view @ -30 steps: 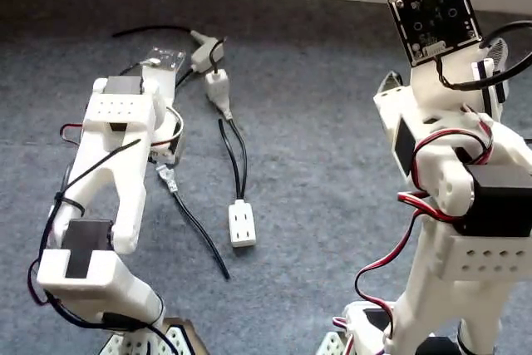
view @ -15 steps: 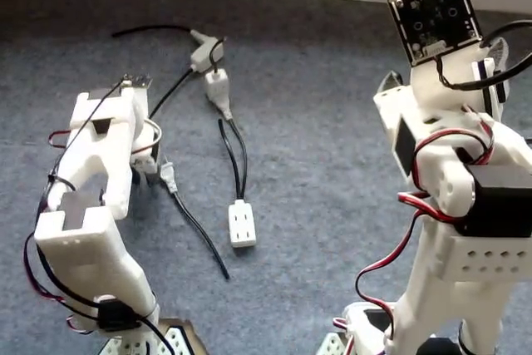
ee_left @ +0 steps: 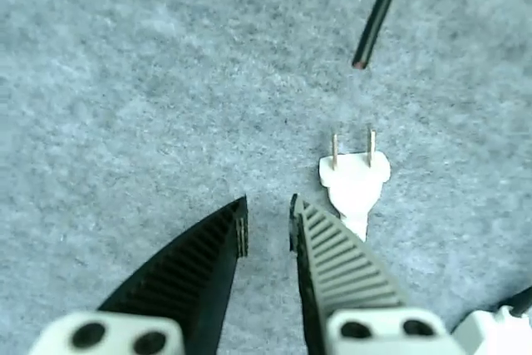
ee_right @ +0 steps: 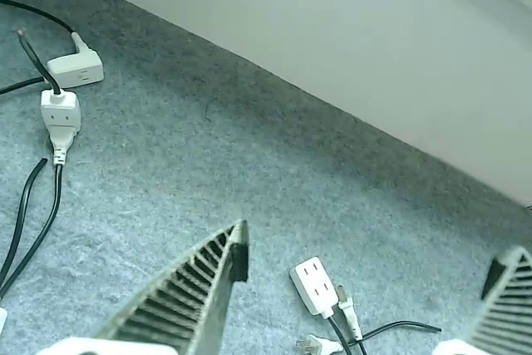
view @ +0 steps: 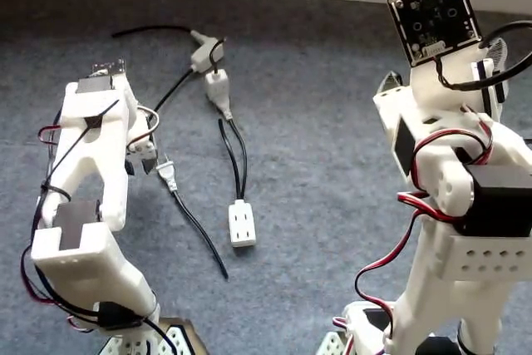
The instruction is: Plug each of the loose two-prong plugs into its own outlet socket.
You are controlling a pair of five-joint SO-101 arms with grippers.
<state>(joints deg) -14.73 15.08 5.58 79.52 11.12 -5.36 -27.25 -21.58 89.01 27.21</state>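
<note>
The left gripper (ee_left: 268, 222) is held slightly apart, with nothing between its jaws. A white 2-prong plug (ee_left: 355, 179) is seen on the grey carpet (ee_left: 125, 81) just beside 1 jaw, prongs pointed away. A black cable end (ee_left: 358, 61) lies beyond it. The right gripper (ee_right: 370, 263) is spread wide. Past its gap a white outlet socket (ee_right: 314, 286) is seen, with 2 small plugs (ee_right: 343, 303) just beside it.

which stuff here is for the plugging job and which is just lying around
For the job: white two-prong plug on black cord; white rectangular outlet socket block; another white outlet socket; open left hand beside the plug.
Just there: grey carpet; pale wall; black circuit board on the right arm.
</note>
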